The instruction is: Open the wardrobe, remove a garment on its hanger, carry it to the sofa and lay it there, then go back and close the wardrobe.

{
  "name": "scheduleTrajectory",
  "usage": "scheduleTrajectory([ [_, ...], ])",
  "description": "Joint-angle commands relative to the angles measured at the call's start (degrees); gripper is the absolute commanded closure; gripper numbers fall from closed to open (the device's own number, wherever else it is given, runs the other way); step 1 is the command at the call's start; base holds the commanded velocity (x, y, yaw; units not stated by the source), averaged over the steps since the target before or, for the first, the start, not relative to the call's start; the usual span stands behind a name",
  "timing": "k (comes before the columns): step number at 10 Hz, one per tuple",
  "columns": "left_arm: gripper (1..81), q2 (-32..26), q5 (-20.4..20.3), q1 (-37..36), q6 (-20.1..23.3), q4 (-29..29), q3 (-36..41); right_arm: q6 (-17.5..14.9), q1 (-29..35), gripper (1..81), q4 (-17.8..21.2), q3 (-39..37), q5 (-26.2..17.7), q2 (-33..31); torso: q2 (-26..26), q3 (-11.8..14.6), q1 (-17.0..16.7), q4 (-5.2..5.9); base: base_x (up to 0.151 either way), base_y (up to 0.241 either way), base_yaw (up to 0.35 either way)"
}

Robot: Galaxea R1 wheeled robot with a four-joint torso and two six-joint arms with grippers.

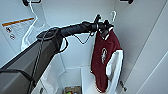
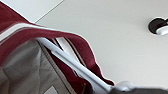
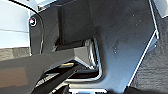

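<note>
- Step in hand, as judged: taking the garment out. The tall white wardrobe (image 1: 75, 15) stands open, its pale inner walls on all sides in the head view, and the left arm reaches into it from the picture's left.
- The left claw (image 1: 106, 27) sits at the neck of the dark maroon jacket with white sleeves and a white chest emblem (image 1: 103, 60), just under the curved hook of the thin white hanger (image 1: 113, 15). It appears to be at or on the hanger's neck, but how far it is open, and whether it has a grip, cannot be told.
- Position of the task's thing: the jacket hangs inside the wardrobe, toward its right wall, above a white shelf (image 1: 87, 80) at the bottom.
- Orientation: the jacket's long axis runs vertically, collar up and hem down; its emblem side faces the head camera and a white sleeve droops along its right edge. The hook points upward.
- In the left wrist view, the hanger's white shoulder bar (image 2: 75, 65) runs slantwise under the maroon collar (image 2: 62, 37), with grey lining (image 2: 25, 67) beside it; a dark round fitting (image 2: 156, 25) sits on the wardrobe's pale surface beyond.
- A second white hanger carrying a plain white shirt (image 1: 31, 32) hangs at the left; it is not the target.
- The right claw's state cannot be told from the right wrist view.
- Next move, as judged: it calls for a firm hold on the hanger, a lift to free the hook, then a withdrawal clear of the wardrobe's walls without the jacket sliding off.
</note>
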Motion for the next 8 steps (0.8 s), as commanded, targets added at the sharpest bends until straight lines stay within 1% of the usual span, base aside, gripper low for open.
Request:
scheduleTrajectory([
  [1,81.1,-0.2,1.4,-12.1,0.0,-2.2,-0.3,-0.2,1.6,1.0,-0.4,0.5,-2.8,0.3,0.0,0.0,0.0,0.00,-0.113,0.000,0.000],
  [8,81.1,-2.5,1.6,-11.2,0.0,-2.3,1.6,-0.2,1.5,1.0,-0.4,0.6,-2.8,0.4,0.0,0.0,0.0,0.00,-0.113,0.000,0.000],
])
